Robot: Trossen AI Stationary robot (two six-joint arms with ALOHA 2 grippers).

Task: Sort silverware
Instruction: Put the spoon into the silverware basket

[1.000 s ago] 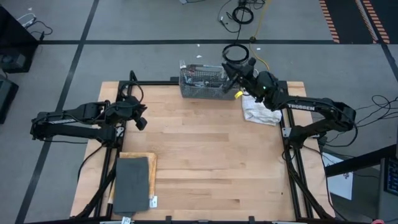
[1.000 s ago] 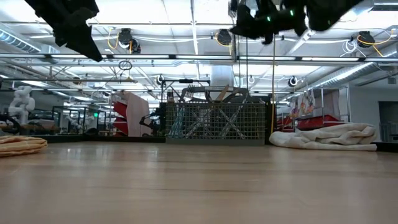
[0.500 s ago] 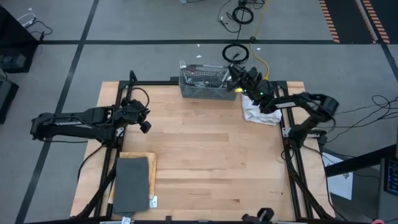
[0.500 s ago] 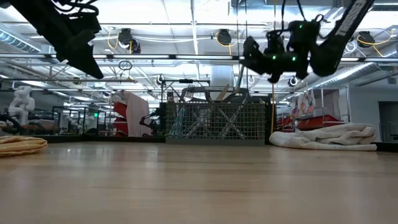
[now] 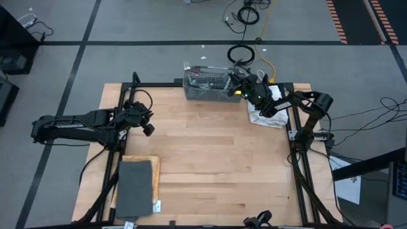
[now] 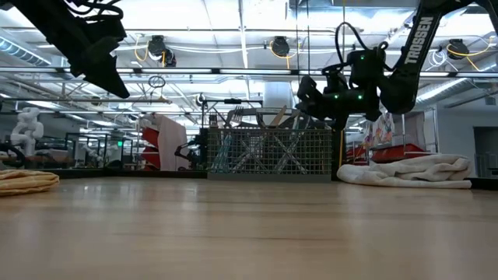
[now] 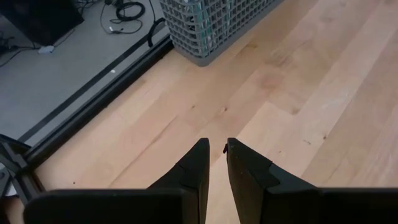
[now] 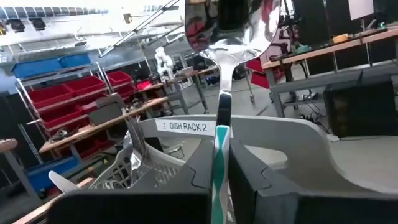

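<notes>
Right gripper (image 5: 236, 88) over the caddy (image 5: 206, 84), jaws clamped on a spoon (image 8: 222, 93). Left gripper (image 7: 213, 163) hangs above the tabletop (image 5: 210, 152), jaws nearly closed, holding nothing.

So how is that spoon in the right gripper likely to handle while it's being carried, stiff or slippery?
Probably stiff: the spoon stands straight up from the right gripper with no sag. Possibly slippery and prone to pivot, since its thin handle is pinched low down, the polished bowl far above. Likely light, as it looks finger-thin. The left gripper waits over bare table.
</notes>
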